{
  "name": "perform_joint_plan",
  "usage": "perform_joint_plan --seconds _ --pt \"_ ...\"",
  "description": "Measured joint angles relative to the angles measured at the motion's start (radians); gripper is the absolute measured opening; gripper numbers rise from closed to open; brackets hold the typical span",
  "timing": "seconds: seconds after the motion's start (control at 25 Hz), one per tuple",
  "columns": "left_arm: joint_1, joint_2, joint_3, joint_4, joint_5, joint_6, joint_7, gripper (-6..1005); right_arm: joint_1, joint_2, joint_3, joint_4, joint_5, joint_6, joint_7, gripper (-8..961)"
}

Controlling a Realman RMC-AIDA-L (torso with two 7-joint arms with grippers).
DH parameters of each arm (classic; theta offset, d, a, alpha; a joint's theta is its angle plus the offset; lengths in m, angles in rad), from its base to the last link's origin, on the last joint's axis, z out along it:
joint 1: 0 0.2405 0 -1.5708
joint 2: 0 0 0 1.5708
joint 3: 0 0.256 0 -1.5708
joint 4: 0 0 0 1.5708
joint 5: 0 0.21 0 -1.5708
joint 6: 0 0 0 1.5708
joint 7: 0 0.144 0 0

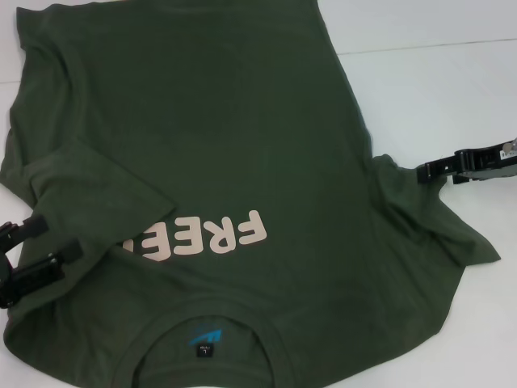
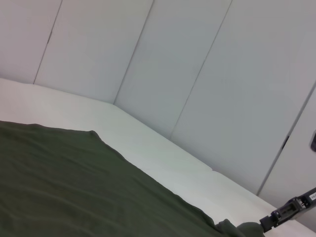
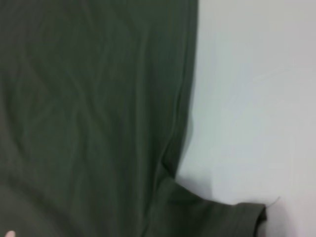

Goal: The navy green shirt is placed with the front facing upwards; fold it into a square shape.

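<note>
nearest the head camera lies the ribbed collar (image 1: pixel 212 343) of the navy green shirt (image 1: pixel 202 137), with a small blue neck logo (image 1: pixel 207 335) inside it. the shirt is spread front-up across the white table (image 1: pixel 436 89), its pale pink lettering (image 1: pixel 206 237) reading upside down from this side. one sleeve (image 1: pixel 97 190) is folded inward over the chest, partly covering the lettering. the left gripper (image 1: pixel 32 255) sits low at the shirt's left edge beside that fold, its two black fingers apart with cloth beneath them. the right gripper (image 1: pixel 428 172) reaches in at the right sleeve's (image 1: pixel 436 226) upper edge; whether its fingers are apart or closed cannot be told.
</note>
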Motion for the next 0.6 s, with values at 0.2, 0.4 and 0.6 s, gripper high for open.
perform_joint_plan --seconds 0.2,0.4,0.6 --pt "-0.001 -0.002 0.000 0.000 0.000 -0.001 0.000 907 -0.001 0.005 -0.010 0.008 -0.008 0.041 0.007 802" --pt "0.000 -0.002 0.000 0.000 -0.001 0.000 -0.001 906 0.000 0.015 -0.005 0.010 -0.002 0.056 0.001 802" --pt "0.000 -0.002 0.000 0.000 -0.001 0.000 -0.001 906 0.000 0.017 -0.006 0.019 0.003 0.067 0.004 802"
